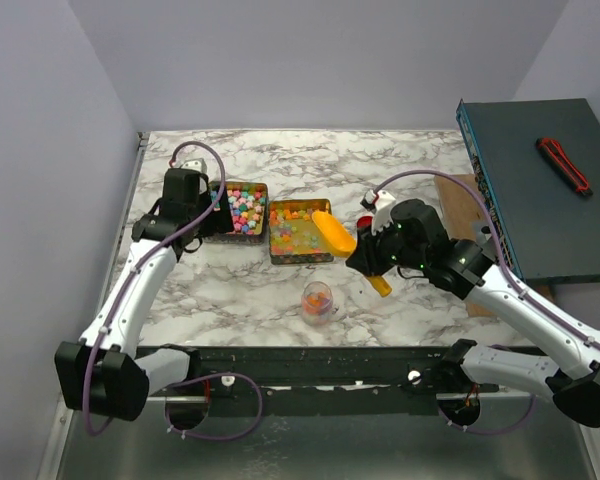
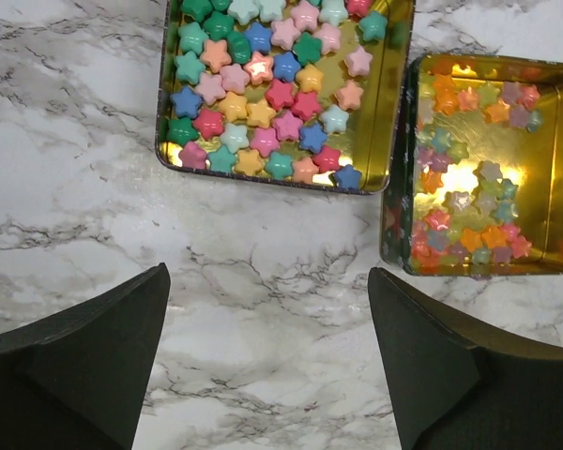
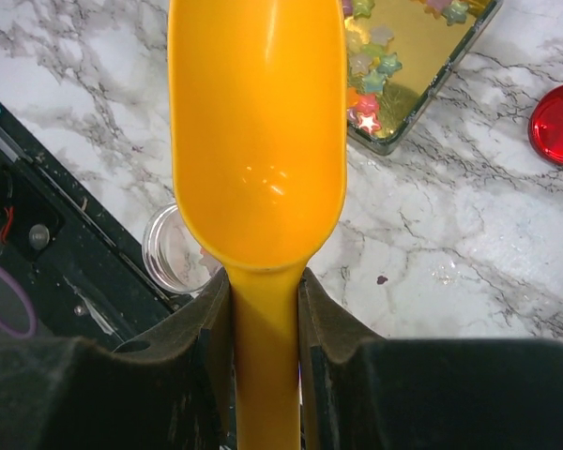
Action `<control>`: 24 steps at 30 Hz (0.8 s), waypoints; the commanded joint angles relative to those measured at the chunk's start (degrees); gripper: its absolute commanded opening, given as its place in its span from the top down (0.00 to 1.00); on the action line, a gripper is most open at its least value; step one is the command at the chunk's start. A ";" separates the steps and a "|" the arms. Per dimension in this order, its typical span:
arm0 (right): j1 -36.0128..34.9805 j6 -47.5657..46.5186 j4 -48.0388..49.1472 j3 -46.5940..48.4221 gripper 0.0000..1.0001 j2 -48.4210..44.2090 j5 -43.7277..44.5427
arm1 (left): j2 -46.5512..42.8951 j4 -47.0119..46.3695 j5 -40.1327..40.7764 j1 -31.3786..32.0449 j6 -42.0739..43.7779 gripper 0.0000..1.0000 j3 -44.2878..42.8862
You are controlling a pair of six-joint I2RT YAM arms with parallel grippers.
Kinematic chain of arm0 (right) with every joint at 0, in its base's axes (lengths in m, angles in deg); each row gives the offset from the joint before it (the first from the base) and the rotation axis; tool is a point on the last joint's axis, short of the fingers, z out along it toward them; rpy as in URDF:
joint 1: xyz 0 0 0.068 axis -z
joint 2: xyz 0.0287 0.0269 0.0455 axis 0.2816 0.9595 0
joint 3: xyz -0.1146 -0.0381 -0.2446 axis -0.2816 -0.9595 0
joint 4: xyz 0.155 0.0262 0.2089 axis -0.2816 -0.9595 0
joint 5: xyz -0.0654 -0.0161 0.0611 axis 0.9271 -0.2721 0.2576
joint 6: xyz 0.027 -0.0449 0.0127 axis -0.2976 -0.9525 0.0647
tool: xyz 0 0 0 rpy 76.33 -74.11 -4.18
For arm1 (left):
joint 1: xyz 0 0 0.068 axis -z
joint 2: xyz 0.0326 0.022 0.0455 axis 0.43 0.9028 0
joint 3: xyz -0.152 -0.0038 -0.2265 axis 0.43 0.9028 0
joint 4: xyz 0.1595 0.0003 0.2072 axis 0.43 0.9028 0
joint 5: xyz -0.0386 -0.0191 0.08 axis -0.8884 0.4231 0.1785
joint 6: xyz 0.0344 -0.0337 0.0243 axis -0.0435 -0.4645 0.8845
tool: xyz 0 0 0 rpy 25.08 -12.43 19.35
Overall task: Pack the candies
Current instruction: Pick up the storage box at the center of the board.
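Observation:
Pastel star-shaped candies (image 2: pixel 263 84) fill the left tin (image 1: pixel 242 208). Glossy jelly candies (image 2: pixel 469 216) lie in the right tin (image 1: pixel 298 232). A small clear jar (image 1: pixel 317 300), holding a few candies, stands nearer the arms. My left gripper (image 2: pixel 267 277) hangs open over bare marble just short of the tins, with nothing between its fingers; in the top view the left gripper (image 1: pixel 195 228) is by the left tin. My right gripper (image 3: pixel 266 291) is shut on the handle of the yellow-orange scoop (image 3: pixel 258 131). The scoop's bowl is empty and hides part of the jar (image 3: pixel 169 248).
A round red jar cap (image 3: pixel 558 122) lies on the marble right of the jelly tin. A dark blue case (image 1: pixel 535 180) with a red-and-black tool (image 1: pixel 563 163) on it stands at the right edge. A black rail (image 1: pixel 310 365) runs along the near edge.

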 commanded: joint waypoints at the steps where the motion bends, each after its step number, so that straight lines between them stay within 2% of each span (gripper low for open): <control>1: 0.08 -1.74 -0.30 -1.32 1.00 -1.75 0.39 | 6.43 -1.53 -2.38 -3.26 1.21 0.13 -4.28; 7: 0.14 -2.70 -1.21 -1.94 0.99 -3.83 0.90 | 15.30 -1.75 -2.51 -6.76 2.26 0.19 -8.21; 14: 0.10 -2.46 -2.13 -2.84 0.99 -6.26 0.14 | 23.63 -2.95 -3.83 -11.10 3.13 0.31 -10.76; 24: 0.09 -2.38 -3.37 -3.34 0.99 -7.56 0.70 | 34.81 -3.12 -5.36 -14.74 4.10 0.38 -18.12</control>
